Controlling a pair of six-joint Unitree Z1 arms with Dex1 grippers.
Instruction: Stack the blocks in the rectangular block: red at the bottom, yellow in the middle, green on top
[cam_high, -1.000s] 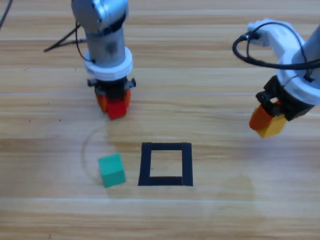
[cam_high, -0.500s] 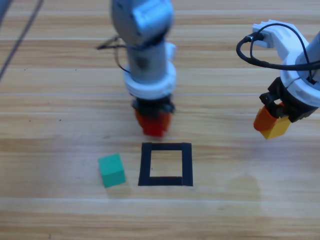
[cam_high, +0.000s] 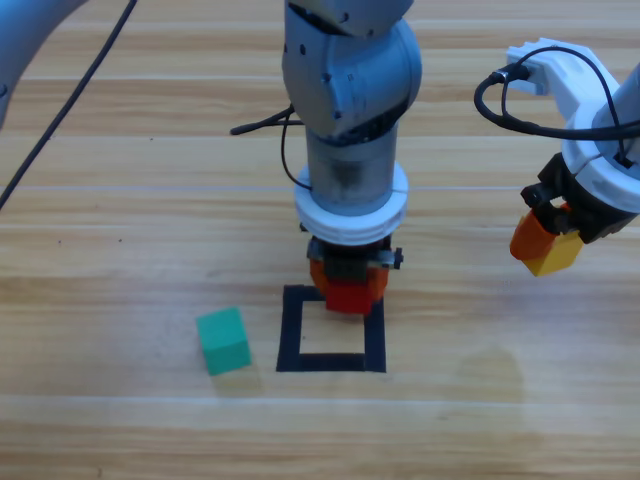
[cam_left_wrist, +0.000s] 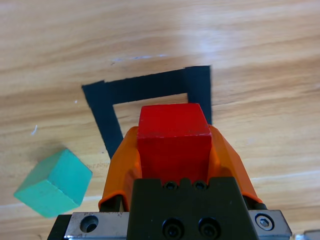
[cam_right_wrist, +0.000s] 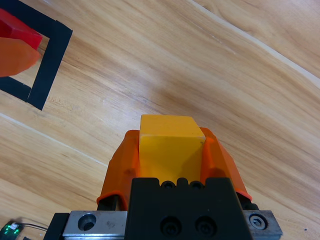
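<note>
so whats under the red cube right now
The red cube, clamped in the left claw, sits over the far edge of the black tape square, with bare wood inside it. The spot directly beneath is covered.

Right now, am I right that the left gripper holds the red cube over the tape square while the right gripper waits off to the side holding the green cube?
Not quite: the right gripper holds the yellow cube, as the right wrist view shows. The green cube sits free on the table, beside the tape square. The rest stands: the left gripper holds the red cube over the square.
</note>
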